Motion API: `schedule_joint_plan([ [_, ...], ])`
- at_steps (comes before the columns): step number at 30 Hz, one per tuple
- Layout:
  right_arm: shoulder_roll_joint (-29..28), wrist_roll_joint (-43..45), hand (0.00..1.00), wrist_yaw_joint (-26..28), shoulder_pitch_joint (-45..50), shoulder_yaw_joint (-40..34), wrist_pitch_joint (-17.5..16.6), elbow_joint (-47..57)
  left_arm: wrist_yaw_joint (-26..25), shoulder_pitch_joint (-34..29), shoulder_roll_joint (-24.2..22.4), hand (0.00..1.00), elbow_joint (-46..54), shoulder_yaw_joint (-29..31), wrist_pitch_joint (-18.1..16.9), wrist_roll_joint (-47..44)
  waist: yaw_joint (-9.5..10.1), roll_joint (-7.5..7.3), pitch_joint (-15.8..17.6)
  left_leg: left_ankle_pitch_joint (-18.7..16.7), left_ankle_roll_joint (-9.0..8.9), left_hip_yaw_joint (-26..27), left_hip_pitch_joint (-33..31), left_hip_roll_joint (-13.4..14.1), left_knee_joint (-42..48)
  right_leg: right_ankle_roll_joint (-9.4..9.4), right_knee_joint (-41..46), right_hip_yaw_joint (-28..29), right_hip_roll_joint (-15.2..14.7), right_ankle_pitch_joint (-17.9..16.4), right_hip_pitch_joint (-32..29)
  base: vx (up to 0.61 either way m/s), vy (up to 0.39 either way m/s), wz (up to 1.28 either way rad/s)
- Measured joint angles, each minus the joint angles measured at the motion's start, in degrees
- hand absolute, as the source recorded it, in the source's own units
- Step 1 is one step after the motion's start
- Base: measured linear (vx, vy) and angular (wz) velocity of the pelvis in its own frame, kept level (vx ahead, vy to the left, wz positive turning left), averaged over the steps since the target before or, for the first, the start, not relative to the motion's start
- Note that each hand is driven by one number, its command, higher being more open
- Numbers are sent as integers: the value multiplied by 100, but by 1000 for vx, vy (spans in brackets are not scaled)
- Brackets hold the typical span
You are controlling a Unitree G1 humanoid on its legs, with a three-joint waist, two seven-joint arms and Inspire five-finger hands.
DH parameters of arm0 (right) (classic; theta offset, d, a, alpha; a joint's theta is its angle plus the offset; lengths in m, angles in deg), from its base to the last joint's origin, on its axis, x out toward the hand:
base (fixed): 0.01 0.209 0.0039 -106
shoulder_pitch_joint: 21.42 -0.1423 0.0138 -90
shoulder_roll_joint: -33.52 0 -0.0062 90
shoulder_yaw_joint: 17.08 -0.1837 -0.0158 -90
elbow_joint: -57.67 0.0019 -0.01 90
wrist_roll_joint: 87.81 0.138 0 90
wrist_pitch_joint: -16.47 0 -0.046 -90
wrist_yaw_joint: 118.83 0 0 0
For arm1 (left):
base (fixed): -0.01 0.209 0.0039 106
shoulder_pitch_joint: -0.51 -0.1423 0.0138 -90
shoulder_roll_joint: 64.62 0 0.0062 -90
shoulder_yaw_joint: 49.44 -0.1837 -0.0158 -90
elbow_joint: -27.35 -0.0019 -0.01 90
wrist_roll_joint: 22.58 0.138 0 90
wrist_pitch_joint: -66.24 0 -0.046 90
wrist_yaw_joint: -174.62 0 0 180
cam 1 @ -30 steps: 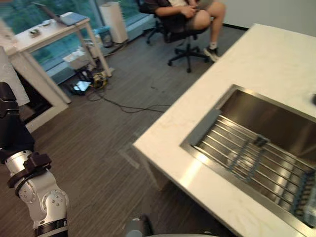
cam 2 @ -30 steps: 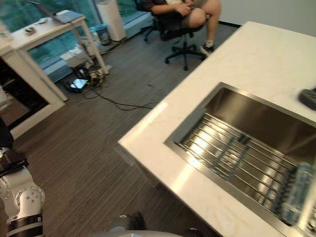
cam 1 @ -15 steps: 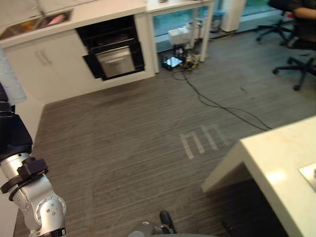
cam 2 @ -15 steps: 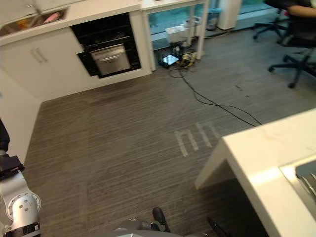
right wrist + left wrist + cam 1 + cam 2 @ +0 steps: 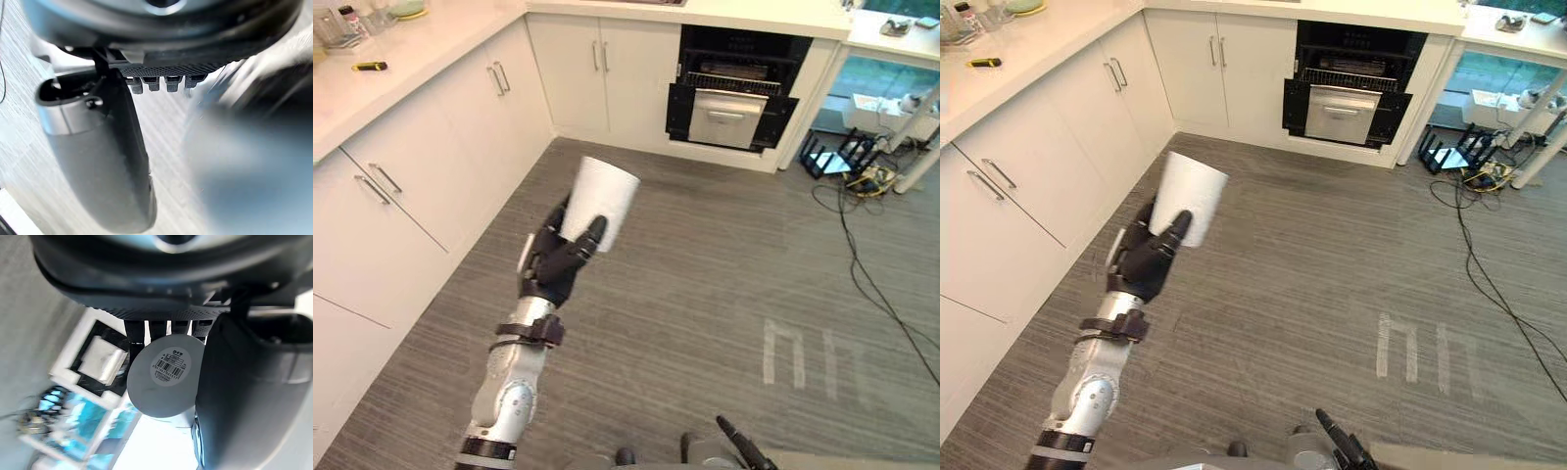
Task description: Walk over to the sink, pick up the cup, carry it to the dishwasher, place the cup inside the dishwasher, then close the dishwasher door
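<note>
**Item 1, right hand** (image 5: 100, 161). Seen in its own wrist view, thumb standing clear over grey floor. Holds nothing visible. Released or clenched: released.

**Item 2, left hand** (image 5: 553, 266). Raised in front of the robot and clasped round the lower part of the cup (image 5: 600, 199), thumb on one side, fingers on the other. The left wrist view shows the cup's round base seated between them.

**Item 3, cup.** White and tapered, tipped well over on its side, mouth pointing forward. It is carried in the air, well apart from any surface.

**Item 4, floor** (image 5: 705, 264). Grey plank, with pale tape marks (image 5: 795, 354) to the right.

**Item 5, cabinets** (image 5: 421, 166). A white run close along the left, under a counter (image 5: 411, 44) bearing a yellow-and-black tool (image 5: 369, 67).

**Item 6, dishwasher** (image 5: 734, 88). Dark opening in the far cabinet run, door appearing open. Whether a rack is drawn out cannot be told.

**Item 7, cable** (image 5: 862, 259). Trails across the floor to the right of the dishwasher.

**Hazards, as judged.**
- The grip sits low on a smooth taper, so walking jolts could let the cup slide out.
- Squeezing harder could buckle the wall if it is thin.
- Drifting left risks clipping the cabinets with the arm.
- Drifting right brings the feet to the cable.
- An approach set too low could knock the cup on the door edge.
</note>
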Motion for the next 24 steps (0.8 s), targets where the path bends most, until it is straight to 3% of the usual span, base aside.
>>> schedule_joint_plan([
  [1, 27, 1, 100, 17, -27, 39, 34, 21, 0, 10, 8, 0, -35, -32, 10, 29, -9, 20, -13, -3, -7, 70, 83, 51, -63, -17, -2, 12, 51, 10, 38, 192, -99, -36],
  [3, 92, 7, 100, 52, -44, 164, 111, 55, 7, 12, 19, 0, -73, -108, 33, 66, -30, 31, -32, -39, -244, 317, 288, 163, -63, -67, -48, 79, 140, 42, 222, 125, -63, -24],
  [4, 161, 176, 100, 187, 43, 638, 356, 47, 172, 289, 370, 0, -498, -243, -34, 88, -168, -297, -91, 1096, -205, 996, 264, 262, -1308, -144, -820, 142, 123, 371, 533, 37, -14, -6],
  [12, 164, 173, 100, 238, 121, 609, 388, 29, 47, 233, 143, 0, -627, -244, -37, 96, -174, -280, -76, 1050, -216, 1004, 300, 264, -1277, -163, -776, 118, 117, 311, 541, 1, -1, 0],
  [14, 146, 158, 100, 300, 144, 488, 396, -18, -135, 156, -61, 0, -767, -264, -35, 124, -198, -316, -8, 934, -232, 1021, 362, 235, -1209, -241, -306, -53, 38, -11, 413, 3, -19, 7],
  [16, 122, -30, 100, 362, 142, 362, 399, -226, -406, 79, -187, 0, -922, -488, -16, 328, -198, -463, 129, 615, -159, 996, 356, 99, -783, -387, 574, -437, -291, -613, 231, 29, -43, 24],
  [17, 131, -130, 100, 362, 150, 353, 392, -262, -458, 54, -219, 0, -943, -564, -3, 382, -209, -474, 179, 532, -151, 984, 358, 77, -666, -475, 829, -658, -426, -727, 216, 58, -39, -1],
  [18, 154, -211, 100, 373, 84, 260, 324, -392, -574, -25, -332, 0, -1003, -603, -1, 496, -156, -474, 300, 356, -80, 1061, 388, 61, -527, -569, 1788, -1189, -698, -729, -72, 17, -3, -26],
  [19, 170, -255, 100, 440, 45, 213, 179, -372, -696, -33, -406, 0, -1287, -627, 4, 566, -185, -484, 340, 226, -67, 1109, 449, 17, -409, -728, 2752, -1374, -952, -626, -439, 14, 16, -28],
  [20, 173, -291, 100, 439, 10, 191, 115, -334, -750, -25, -415, 0, -1427, -666, 42, 574, -236, -496, 348, 165, -46, 1083, 514, 8, -367, -868, 3102, -1343, -1004, -533, -538, 55, 42, 3],
  [21, 182, -309, 100, 412, -46, 181, 39, -324, -808, -26, -421, 0, -1597, -713, 103, 649, -348, -507, 417, 78, 7, 969, 713, 24, -318, -1121, 3786, -1329, -1040, -300, -807, 161, 13, 29],
  [22, 175, -293, 100, 354, -112, 178, -7, -321, -807, -4, -426, 0, -1685, -757, 112, 699, -419, -439, 492, -31, 3, 840, 774, 188, -191, -831, 3743, -1154, -815, -556, -922, 183, -24, 40],
  [23, 173, -293, 100, 341, -115, 181, -21, -298, -807, 46, -420, 0, -1718, -807, 111, 713, -445, -369, 531, -85, -20, 762, 755, 281, -108, -666, 3356, -1103, -618, -673, -927, 224, -62, 60],
  [24, 159, -294, 100, 303, -98, 183, -25, -258, -807, 158, -384, 0, -1729, -881, 110, 722, -439, -318, 559, -121, -47, 594, 740, 391, -86, -429, 2449, -952, -344, -627, -1008, 240, -97, 74],
])
